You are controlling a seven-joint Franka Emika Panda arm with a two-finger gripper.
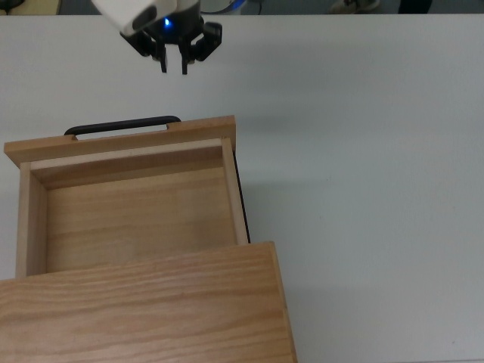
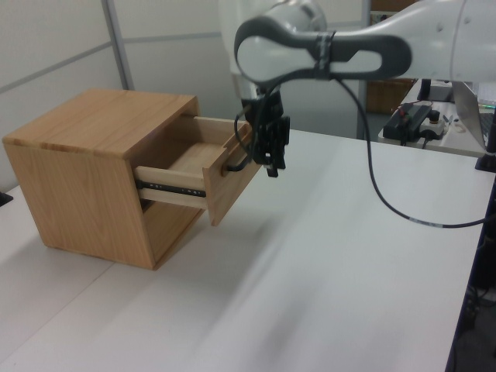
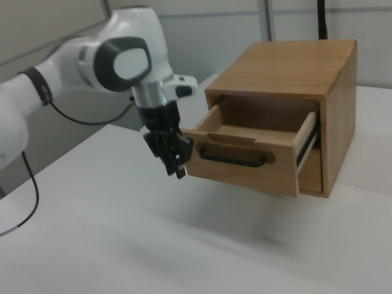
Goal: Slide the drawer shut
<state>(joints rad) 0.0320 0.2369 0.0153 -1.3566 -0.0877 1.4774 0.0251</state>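
Top view shows the drawer [image 1: 136, 204] pulled well out; my tool [image 1: 174, 66], fingers slightly apart, hangs clear of its handle [image 1: 122, 125], push undone

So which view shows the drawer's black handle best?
The right view: it faces the drawer front, so the whole handle shows as a bar across the panel. The top view gives only its upper edge beyond the panel; in the left view the tool partly covers it.

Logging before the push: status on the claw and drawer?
Claw open, empty, in front of drawer, not touching. Drawer pulled out of cabinet, nothing inside. Handle free; nothing blocking the path.
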